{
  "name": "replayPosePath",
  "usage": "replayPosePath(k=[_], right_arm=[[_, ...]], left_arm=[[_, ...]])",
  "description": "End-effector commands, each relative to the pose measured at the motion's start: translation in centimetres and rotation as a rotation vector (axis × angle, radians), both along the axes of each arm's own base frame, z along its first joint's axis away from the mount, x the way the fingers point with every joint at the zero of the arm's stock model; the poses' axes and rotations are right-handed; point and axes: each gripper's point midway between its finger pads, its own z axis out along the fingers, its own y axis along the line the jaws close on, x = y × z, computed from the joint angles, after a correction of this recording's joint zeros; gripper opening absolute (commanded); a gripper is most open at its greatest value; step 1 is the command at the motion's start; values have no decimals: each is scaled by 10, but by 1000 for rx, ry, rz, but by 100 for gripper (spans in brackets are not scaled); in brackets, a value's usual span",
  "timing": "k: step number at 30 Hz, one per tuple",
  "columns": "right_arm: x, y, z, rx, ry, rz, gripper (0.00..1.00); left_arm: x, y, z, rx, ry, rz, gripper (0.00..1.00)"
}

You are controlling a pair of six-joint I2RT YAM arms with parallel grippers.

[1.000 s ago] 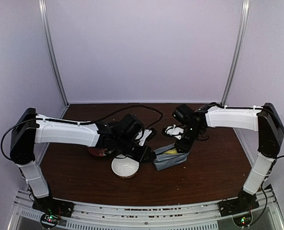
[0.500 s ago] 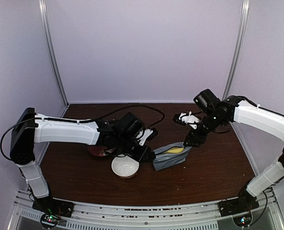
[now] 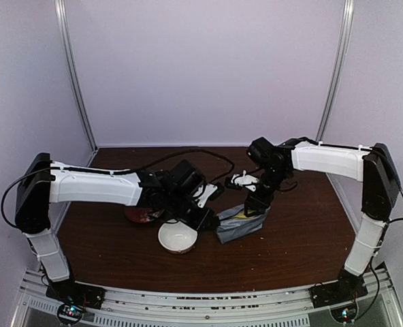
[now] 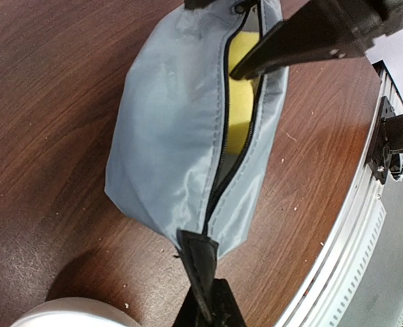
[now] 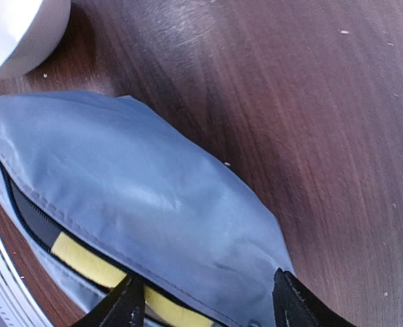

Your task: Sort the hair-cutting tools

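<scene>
Top external: bowl (image 3: 178, 238) beside pouch (image 3: 237, 229), left arm (image 3: 92, 191) over plate (image 3: 137, 216)

Unzipped grey pouch (image 5: 154, 197) on brown table (image 5: 310, 102), yellow inside, white bowl (image 5: 14, 30) top-left, jaws parted

The right arm (image 3: 324, 160), flung out to the right with its elbow stretched half a second ago, is folded back in, as it was a second ago. The right gripper (image 3: 256, 204) returns from the far-right tip of the grey pouch (image 3: 237, 228) to its open zip end, jaws wider apart than a second ago. It now covers most of the yellow thing inside in the overhead view.
</scene>
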Motion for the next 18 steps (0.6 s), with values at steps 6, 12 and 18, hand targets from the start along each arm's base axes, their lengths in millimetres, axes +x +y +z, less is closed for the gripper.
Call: replayPosePath(k=[6, 12, 18], right_arm=[[21, 6, -41, -104, 22, -145, 22], [24, -28, -64, -292, -61, -230, 1], [25, -60, -42, -388, -161, -235, 0]], left_arm=[[9, -3, -2, 1, -30, -9, 0], [11, 0, -3, 11, -32, -6, 0], [14, 7, -9, 33, -38, 4, 0]])
